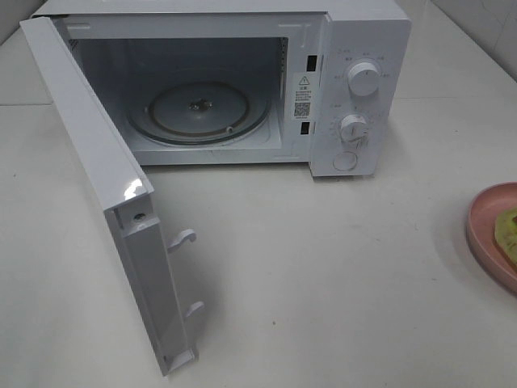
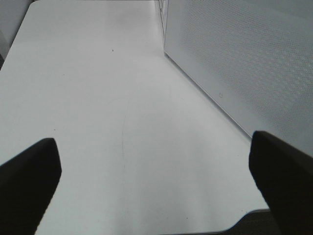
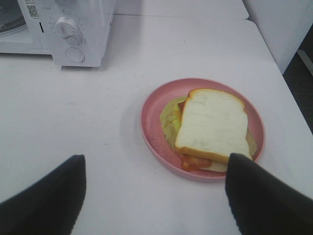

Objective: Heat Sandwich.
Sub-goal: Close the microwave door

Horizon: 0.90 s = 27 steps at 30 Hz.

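The white microwave (image 1: 355, 89) stands at the back of the table with its door (image 1: 105, 202) swung fully open to the left; its glass turntable (image 1: 202, 109) is bare. The sandwich (image 3: 212, 125), white bread with a tan crust and green filling, lies on a round pink plate (image 3: 154, 129); in the exterior view only the plate's edge (image 1: 489, 230) and a sliver of sandwich (image 1: 509, 230) show at the far right. My right gripper (image 3: 154, 196) is open, hovering short of the plate. My left gripper (image 2: 151, 171) is open over bare table beside the door's outer face (image 2: 244, 63).
The microwave's two dials (image 1: 363, 78) and its door button (image 1: 345, 160) are on its right panel, also in the right wrist view (image 3: 68, 29). Door latch hooks (image 1: 184, 238) stick out toward the table's middle. The table's edge (image 3: 266, 44) runs past the plate.
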Tool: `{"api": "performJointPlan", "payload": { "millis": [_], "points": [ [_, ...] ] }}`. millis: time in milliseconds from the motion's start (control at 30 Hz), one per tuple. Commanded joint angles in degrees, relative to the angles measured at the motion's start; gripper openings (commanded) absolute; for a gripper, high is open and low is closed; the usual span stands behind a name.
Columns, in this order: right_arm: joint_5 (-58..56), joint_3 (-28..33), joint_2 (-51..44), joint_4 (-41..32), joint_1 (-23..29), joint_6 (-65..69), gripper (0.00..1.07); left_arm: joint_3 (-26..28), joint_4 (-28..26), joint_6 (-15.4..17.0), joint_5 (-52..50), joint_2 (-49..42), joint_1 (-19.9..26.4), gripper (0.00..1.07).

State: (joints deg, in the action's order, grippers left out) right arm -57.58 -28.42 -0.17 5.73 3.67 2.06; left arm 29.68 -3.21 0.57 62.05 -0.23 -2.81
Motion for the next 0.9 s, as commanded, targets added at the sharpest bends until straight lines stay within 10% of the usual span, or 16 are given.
{"api": "performJointPlan", "payload": {
  "millis": [33,900],
  "points": [
    [0.57,0.06,-1.66,0.23,-0.23,0.40,0.75,-0.06,-0.06,0.00,-0.74,-0.97,0.23,1.00],
    [0.57,0.06,-1.66,0.17,-0.23,0.40,0.75,-0.06,-0.06,0.00,-0.74,-0.97,0.23,1.00]
  ]
}}
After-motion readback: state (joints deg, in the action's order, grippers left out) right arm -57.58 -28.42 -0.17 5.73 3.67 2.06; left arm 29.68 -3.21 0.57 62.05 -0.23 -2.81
